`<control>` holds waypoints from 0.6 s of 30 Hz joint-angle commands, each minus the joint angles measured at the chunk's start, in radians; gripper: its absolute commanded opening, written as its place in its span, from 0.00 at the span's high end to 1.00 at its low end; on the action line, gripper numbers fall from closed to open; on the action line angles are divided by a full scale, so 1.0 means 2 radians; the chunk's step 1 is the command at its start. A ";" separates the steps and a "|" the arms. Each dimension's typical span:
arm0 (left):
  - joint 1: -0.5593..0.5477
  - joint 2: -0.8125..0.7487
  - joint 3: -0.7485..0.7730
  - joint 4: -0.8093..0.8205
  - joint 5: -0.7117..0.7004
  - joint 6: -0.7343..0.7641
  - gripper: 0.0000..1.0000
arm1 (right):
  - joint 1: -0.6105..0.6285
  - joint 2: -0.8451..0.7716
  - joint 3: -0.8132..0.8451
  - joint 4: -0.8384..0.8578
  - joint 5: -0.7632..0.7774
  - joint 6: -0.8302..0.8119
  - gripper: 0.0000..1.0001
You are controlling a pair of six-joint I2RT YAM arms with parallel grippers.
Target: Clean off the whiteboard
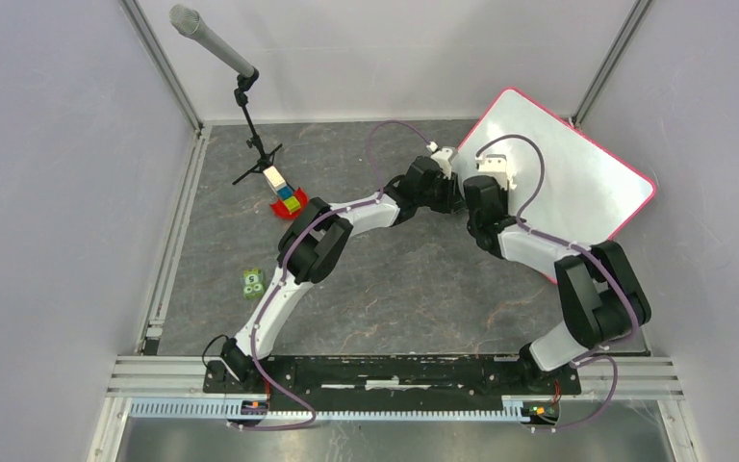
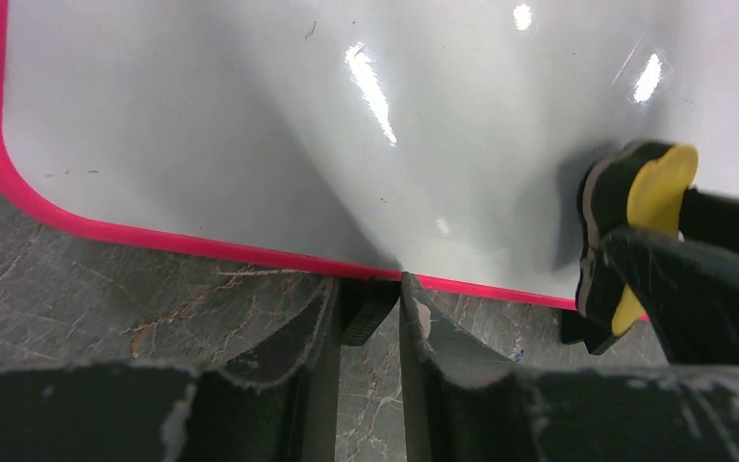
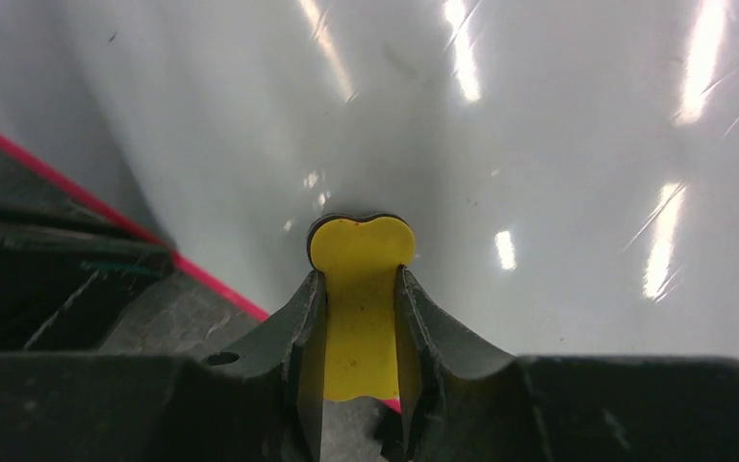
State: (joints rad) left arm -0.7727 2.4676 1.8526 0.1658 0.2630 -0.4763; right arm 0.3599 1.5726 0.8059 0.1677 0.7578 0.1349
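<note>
The grey marbled tabletop (image 1: pixel 414 279) carries the whiteboard (image 1: pixel 577 164) in its far right corner. The board is turned on the diagonal, with one rounded corner of its pink-red frame up by the back wall and another close to the right wall. Both arms reach in to its near left edge. A microphone (image 1: pixel 214 43) on a black stand rises at the far left. The left pincer (image 2: pixel 370 294) is closed down tight at the board's frame, nipping a small black piece just under the pink edge. The right pincer (image 3: pixel 358 318) is closed partway on a yellow eraser (image 3: pixel 361 245) whose dark pad rests on the glossy white surface. A red dish of coloured blocks (image 1: pixel 289 200) and a green block (image 1: pixel 252 282) lie left of centre.
</note>
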 commanded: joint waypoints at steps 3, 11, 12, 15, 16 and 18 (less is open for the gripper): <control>-0.007 0.004 0.004 0.001 0.003 0.013 0.73 | 0.009 -0.078 -0.049 -0.038 -0.038 0.041 0.68; -0.009 -0.073 -0.071 0.063 0.025 -0.027 0.56 | 0.009 -0.154 -0.119 -0.114 -0.110 0.061 0.68; -0.008 -0.088 -0.085 0.065 0.018 -0.032 0.55 | 0.009 -0.170 -0.130 -0.117 -0.116 0.061 0.68; -0.004 -0.142 -0.138 0.061 -0.017 -0.042 0.50 | 0.009 -0.214 -0.148 -0.134 -0.145 0.056 0.67; -0.001 -0.160 -0.157 0.061 -0.026 -0.047 0.49 | 0.009 -0.224 -0.150 -0.145 -0.159 0.054 0.67; 0.004 -0.205 -0.201 0.059 -0.042 -0.058 0.47 | 0.009 -0.238 -0.160 -0.153 -0.205 0.048 0.66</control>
State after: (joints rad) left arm -0.7799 2.2723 1.5551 0.2344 0.2523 -0.5217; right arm 0.3775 1.1645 0.5072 -0.0978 0.5022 0.2348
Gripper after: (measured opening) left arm 0.517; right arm 0.340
